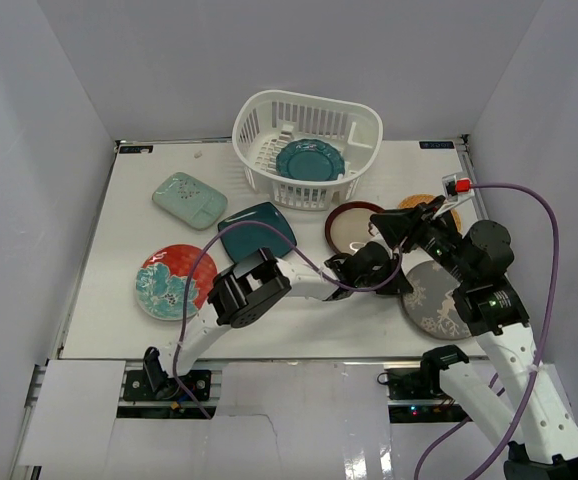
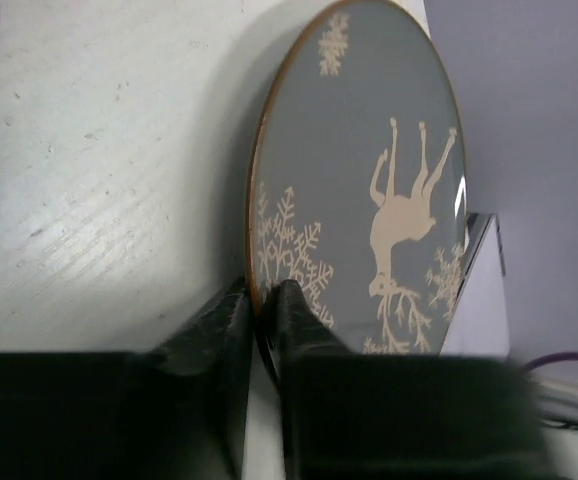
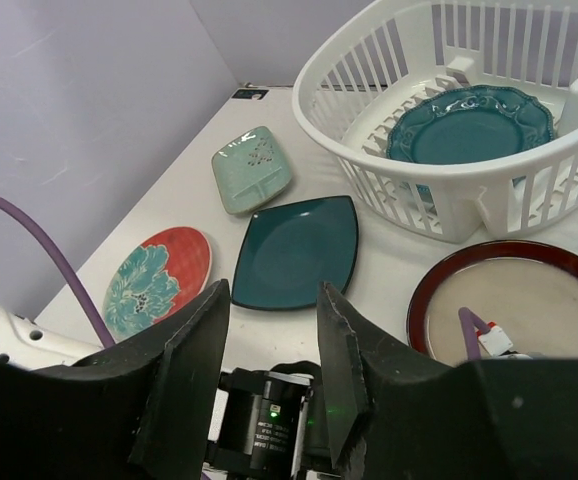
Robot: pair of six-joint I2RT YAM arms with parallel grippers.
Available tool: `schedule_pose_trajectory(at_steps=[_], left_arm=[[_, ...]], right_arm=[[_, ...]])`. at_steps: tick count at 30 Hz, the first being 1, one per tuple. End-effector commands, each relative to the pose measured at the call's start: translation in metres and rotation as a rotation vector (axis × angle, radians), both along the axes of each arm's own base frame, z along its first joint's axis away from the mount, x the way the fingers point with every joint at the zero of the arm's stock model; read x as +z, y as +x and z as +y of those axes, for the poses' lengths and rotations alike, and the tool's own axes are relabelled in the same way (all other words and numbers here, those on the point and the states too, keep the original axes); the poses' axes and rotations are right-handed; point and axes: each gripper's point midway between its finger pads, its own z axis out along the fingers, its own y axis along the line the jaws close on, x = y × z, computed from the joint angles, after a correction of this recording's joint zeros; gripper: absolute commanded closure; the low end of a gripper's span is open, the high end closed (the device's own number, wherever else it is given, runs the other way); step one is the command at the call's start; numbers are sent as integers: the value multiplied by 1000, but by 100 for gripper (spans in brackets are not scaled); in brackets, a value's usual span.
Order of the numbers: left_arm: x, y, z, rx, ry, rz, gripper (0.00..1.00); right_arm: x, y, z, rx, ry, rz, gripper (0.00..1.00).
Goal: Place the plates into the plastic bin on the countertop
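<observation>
My left gripper [image 1: 394, 275] [image 2: 261, 292] is shut on the rim of the grey patterned plate [image 1: 437, 305] [image 2: 369, 170], which has a cream deer and snowflakes and looks tilted off the countertop [image 1: 119, 230]. My right gripper [image 1: 409, 225] [image 3: 272, 297] is open and empty, hovering over the left wrist. The white plastic bin [image 1: 259, 120] [image 3: 339, 110] holds the teal scalloped plate [image 1: 309, 160] [image 3: 469, 125]. The dark teal square plate [image 1: 254, 228] [image 3: 297, 252], red-and-teal plate [image 1: 167, 282] [image 3: 157, 280], mint plate [image 1: 189, 200] [image 3: 251, 168] and brown-rimmed plate [image 1: 349, 225] [image 3: 519, 310] lie flat.
The orange woven-look plate [image 1: 417, 203] lies at the right, mostly hidden under my right arm. Pale grey walls close in the left, back and right sides. A purple cable [image 1: 529, 200] loops above the right side.
</observation>
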Motion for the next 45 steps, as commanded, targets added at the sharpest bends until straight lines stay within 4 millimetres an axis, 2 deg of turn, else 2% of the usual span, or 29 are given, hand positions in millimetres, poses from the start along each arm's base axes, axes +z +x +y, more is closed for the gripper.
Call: schedule_pose_trajectory(at_steps=[1, 2, 3, 4, 5, 6, 9, 11, 12, 14, 15, 16, 17, 21, 22, 24, 25, 28, 29, 30, 32, 33, 37, 39, 40, 42, 43, 44, 45], left_arm=[[-47, -8, 14, -5, 143, 35, 78], [-51, -10, 16, -9, 154, 41, 97], [-51, -10, 18, -9, 159, 41, 100], [-39, -9, 17, -5, 136, 26, 100], [-46, -14, 27, -6, 149, 33, 100], [-40, -15, 30, -8, 135, 26, 100], [-8, -26, 40, -39, 58, 20, 100], [21, -29, 42, -53, -28, 14, 100], [41, -37, 52, -78, -71, 22, 100], [76, -33, 59, -76, -175, 20, 100], [99, -36, 71, -82, -217, 15, 100], [117, -27, 78, -67, -266, -1, 100], [148, -26, 87, -65, -333, -14, 100], [186, -11, 128, -38, -421, -38, 100], [202, -3, 150, -10, -452, -64, 100], [214, 5, 173, 20, -467, -87, 100], [230, 15, 194, 57, -476, -116, 100], [226, 31, 232, 136, -422, -146, 100], [237, 29, 246, 157, -427, -178, 100], [232, 37, 260, 192, -388, -190, 100], [245, 37, 277, 218, -385, -235, 100], [243, 41, 287, 239, -360, -248, 100], [255, 48, 304, 271, -343, -299, 100], [261, 50, 308, 268, -352, -316, 100], [263, 51, 309, 267, -356, -323, 100], [267, 54, 312, 269, -358, -337, 100], [267, 55, 312, 273, -353, -340, 100], [268, 56, 313, 274, -344, -351, 100], [267, 58, 315, 288, -331, -349, 100]], right_arm=[[6, -4, 2, 21, 16, -18, 53], [7, -4, 2, 22, 17, -19, 53], [8, -6, 3, 28, 18, -24, 53], [9, -7, 3, 28, 17, -22, 53], [9, -7, 3, 28, 18, -24, 53], [11, -9, 2, 28, 20, -29, 52], [13, -12, -1, 13, 24, -37, 47], [16, -14, -2, 12, 25, -45, 38], [17, -14, -2, 13, 21, -43, 36], [24, -17, 1, 41, 7, -66, 30], [23, -20, 4, 67, -1, -58, 29], [25, -21, 5, 74, -4, -64, 27], [28, -22, 6, 83, -4, -73, 23], [25, -21, 3, 71, -17, -79, 14], [21, -19, 2, 60, -28, -71, 11], [8, -10, -1, 31, -51, -44, 6], [2, -6, -2, 15, -66, -34, 4], [-26, 9, -12, -59, -115, 26, 3], [-35, 16, -18, -107, -131, 45, 5], [-41, 20, -21, -127, -142, 55, 6], [-56, 27, -25, -157, -165, 85, 7], [-59, 29, -25, -159, -170, 95, 7], [-80, 32, -12, -99, -153, 144, 4], [-87, 29, 5, -6, -111, 170, 0], [-97, 23, 14, 54, -101, 202, 7], [-101, 24, 24, 101, -57, 220, 24], [-102, 22, 27, 119, -38, 225, 43], [-109, 19, 30, 134, -6, 255, 55], [-101, 21, 33, 141, 21, 223, 65]])
